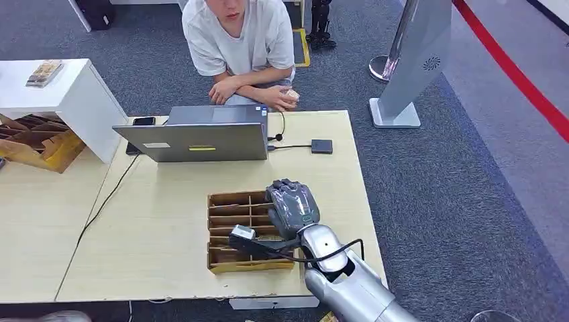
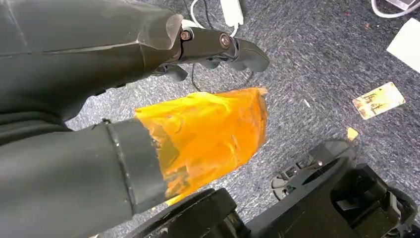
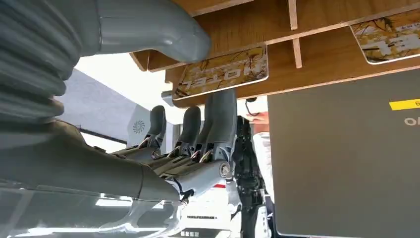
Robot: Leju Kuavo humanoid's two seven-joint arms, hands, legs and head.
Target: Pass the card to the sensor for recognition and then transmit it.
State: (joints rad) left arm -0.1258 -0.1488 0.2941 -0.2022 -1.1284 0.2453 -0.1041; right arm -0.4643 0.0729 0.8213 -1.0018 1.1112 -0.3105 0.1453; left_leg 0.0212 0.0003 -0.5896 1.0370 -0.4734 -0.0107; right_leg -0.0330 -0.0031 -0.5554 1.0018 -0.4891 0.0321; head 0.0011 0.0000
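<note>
Looking down from the head view, you see the right hand (image 1: 292, 206) hovering over the right side of a wooden divided tray (image 1: 231, 231) near the front edge of the tabletop (image 1: 161, 221). An open grey laptop (image 1: 201, 137) stands toward the far edge, a small dark sensor (image 1: 321, 146) lies to its right on a cable, and a person (image 1: 236, 40) sits behind the far edge with arms folded.

In the left wrist view, your left hand (image 2: 218, 47) hangs over grey carpet (image 2: 317, 59) with fingers wide open and nothing between them; orange tape (image 2: 208, 131) wraps its thumb. A card (image 2: 378, 100) lies on the carpet, well apart from the hand.

In the right wrist view, the right hand's fingers (image 3: 220, 119) reach up to a gold-printed card (image 3: 223, 72) lying in a tray compartment, the thumb (image 3: 148, 25) beside it. You cannot tell whether the card is gripped. A second card (image 3: 389, 37) sits in the neighbouring compartment.
</note>
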